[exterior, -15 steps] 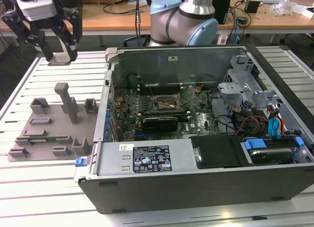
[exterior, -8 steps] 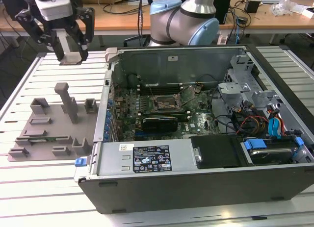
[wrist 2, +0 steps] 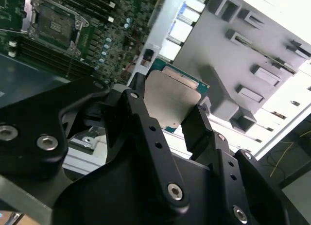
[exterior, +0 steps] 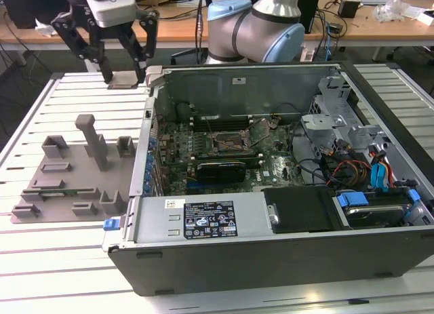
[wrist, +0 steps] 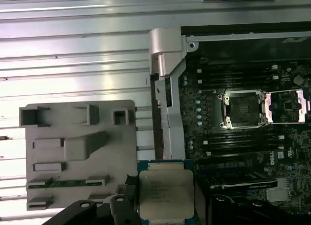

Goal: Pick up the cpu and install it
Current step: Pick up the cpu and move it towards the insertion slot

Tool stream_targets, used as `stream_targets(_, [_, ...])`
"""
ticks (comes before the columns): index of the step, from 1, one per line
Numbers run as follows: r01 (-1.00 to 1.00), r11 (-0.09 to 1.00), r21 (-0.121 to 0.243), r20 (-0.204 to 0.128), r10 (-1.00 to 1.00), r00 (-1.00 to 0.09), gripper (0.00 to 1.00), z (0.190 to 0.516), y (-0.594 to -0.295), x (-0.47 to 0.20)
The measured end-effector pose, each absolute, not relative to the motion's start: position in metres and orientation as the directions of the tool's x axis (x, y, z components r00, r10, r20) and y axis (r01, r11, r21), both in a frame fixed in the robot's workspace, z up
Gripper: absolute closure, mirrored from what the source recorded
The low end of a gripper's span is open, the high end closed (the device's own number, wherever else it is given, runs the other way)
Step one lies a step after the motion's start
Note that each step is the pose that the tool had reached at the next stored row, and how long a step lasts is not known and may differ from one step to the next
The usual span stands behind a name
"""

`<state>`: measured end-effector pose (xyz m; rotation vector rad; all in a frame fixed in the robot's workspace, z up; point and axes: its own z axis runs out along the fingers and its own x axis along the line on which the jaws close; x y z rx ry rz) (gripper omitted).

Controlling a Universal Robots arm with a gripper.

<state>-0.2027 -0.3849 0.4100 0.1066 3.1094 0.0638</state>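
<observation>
In the exterior view, the black two-fingered gripper [exterior: 124, 76] is gripping the cpu [exterior: 127, 82], a thin flat square chip with a silvery metal top. It is hanging just outside the far corner of the open dark-grey metal computer case [exterior: 271, 260], on the exterior view's left and above the slatted metal worktop [exterior: 41, 260]. Inside the case, the black square socket with its metal frame [exterior: 227, 139] is sitting open.

In the second wrist view, the gripper [wrist 2: 169, 119] is pinching the cpu [wrist 2: 172, 101] by two opposite edges, its jaws narrowed to the chip's width. The grey moulded parts tray [wrist 2: 233, 79] is lying outside the case.

In the first wrist view, the cpu [wrist: 166, 193] is hovering over the case's side wall [wrist: 165, 45], with the socket [wrist: 241, 108] well apart from it inside.

The pick looks done and the carry to the socket seems under way. It is calling for a level chip, squared to the socket frame.
</observation>
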Motion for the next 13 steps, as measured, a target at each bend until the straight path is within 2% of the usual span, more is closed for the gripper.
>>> stream_targets(13, [0.068,0.997,0.042,-0.028,0.07,-0.997,0.45,0.41,-0.385,-0.143])
